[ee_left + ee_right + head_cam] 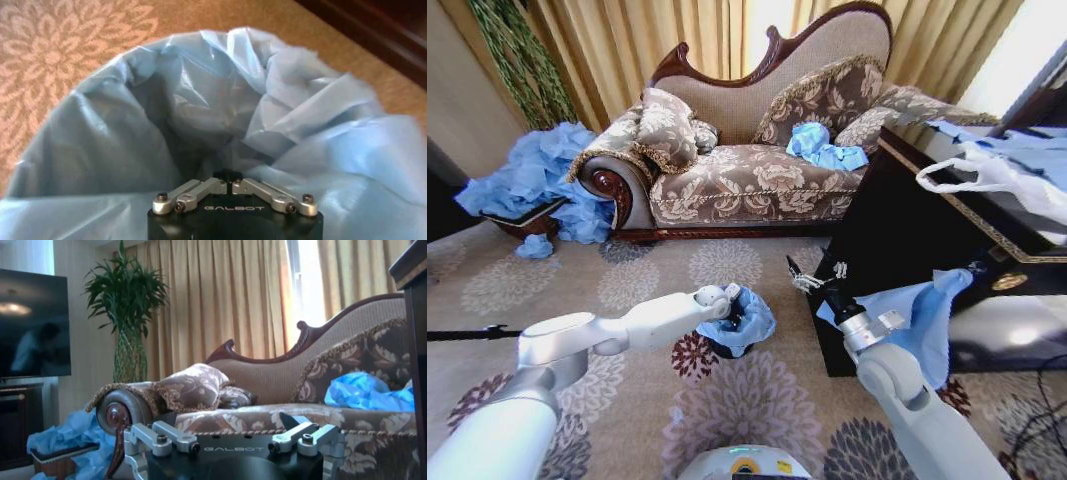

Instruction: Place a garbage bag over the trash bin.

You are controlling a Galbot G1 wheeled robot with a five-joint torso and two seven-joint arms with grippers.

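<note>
Light-blue film of the garbage bag [745, 320] sits in and around the mouth of the trash bin [724, 347], which stands on the patterned carpet [627, 290] in front of the sofa [757, 150]. From the left wrist view, the bag [200, 115] is open as a hollow, its rim draped outward on most sides; one fold sags inward on the side nearer the dark cabinet [907, 230]. Left gripper [727, 300] reaches into the bag's mouth; its linkage is drawn in and its fingertips are hidden in the film, so I cannot tell whether it pinches anything. Right gripper [812, 278] hovers in the air beside the cabinet, fingers spread apart, holding nothing.

Judgement: the step in hand is seating the liner. To do it well, press the film down and outward so the sagging fold goes over the rim. Thin plastic catches easily; a slow, straight lift out should avoid dragging the bag off. The bin looks light, so sideways force may tip it
</note>
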